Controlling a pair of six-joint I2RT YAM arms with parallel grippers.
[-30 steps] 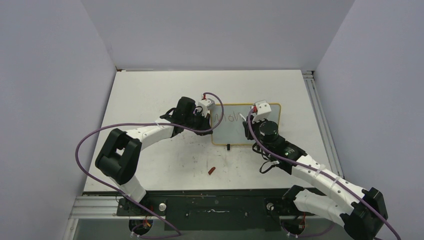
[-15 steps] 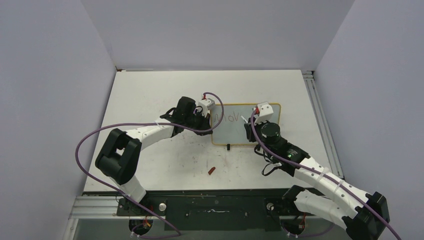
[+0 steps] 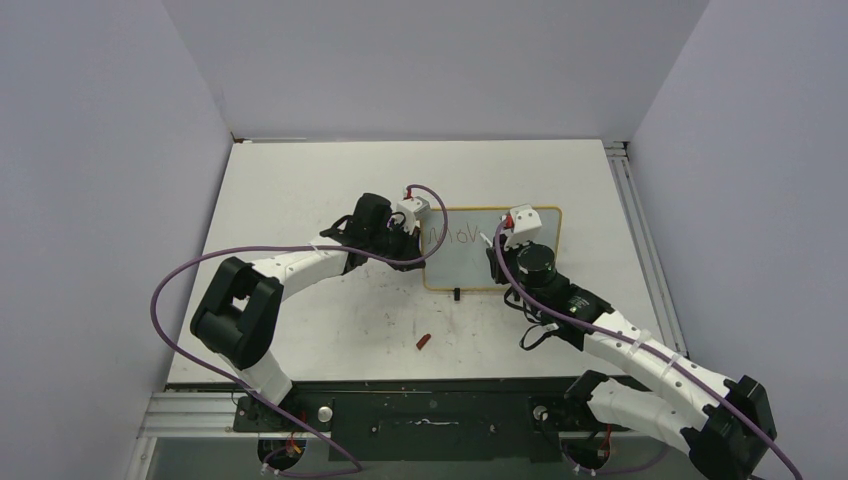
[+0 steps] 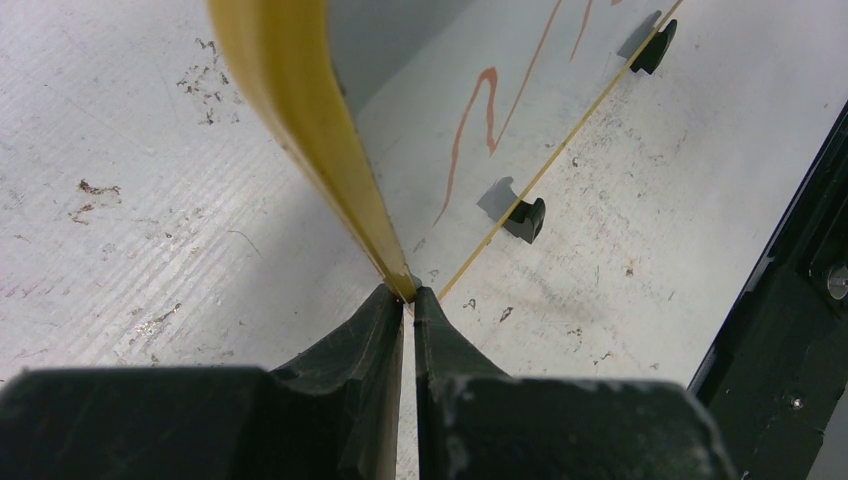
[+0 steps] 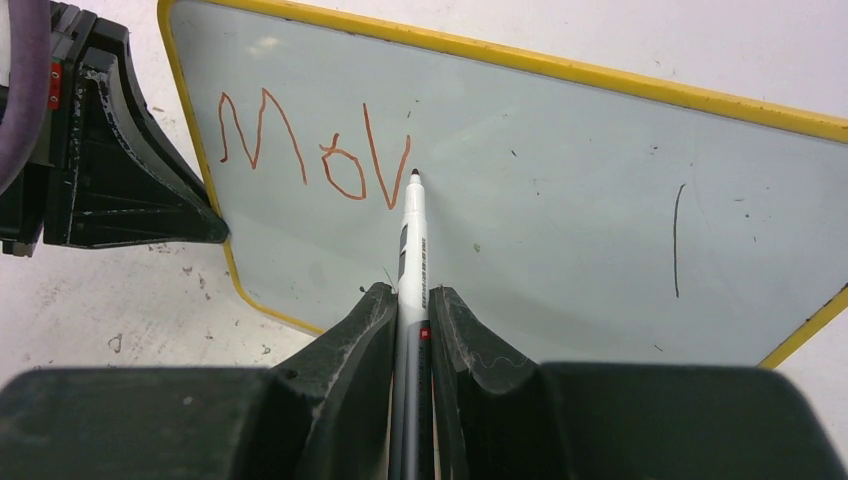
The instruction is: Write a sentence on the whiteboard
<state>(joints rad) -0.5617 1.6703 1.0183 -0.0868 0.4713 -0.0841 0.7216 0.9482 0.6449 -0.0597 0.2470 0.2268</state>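
The whiteboard [image 3: 470, 265] lies on the table with a yellow frame and two black feet [image 4: 527, 218]. My left gripper [image 3: 418, 243] is shut on its left frame edge [image 4: 310, 130]; the tips [image 4: 408, 298] pinch it near the corner. My right gripper [image 3: 503, 243] is shut on a white-and-grey marker [image 5: 412, 230], held over the board. The marker's tip [image 5: 414, 175] is just right of the V. The sentence [image 5: 310, 150] reads "MoV" in reddish-brown on the board's upper left. The rest of the board face is blank apart from a thin black stroke [image 5: 677, 240].
A small red marker cap [image 3: 424, 342] lies on the table in front of the board. The table [image 3: 300, 180] is white and scuffed. A metal rail [image 3: 640, 250] runs along its right edge. Purple cables loop from both arms.
My right gripper with the marker shifted slightly to the right and back again over the board. The left arm has not moved.
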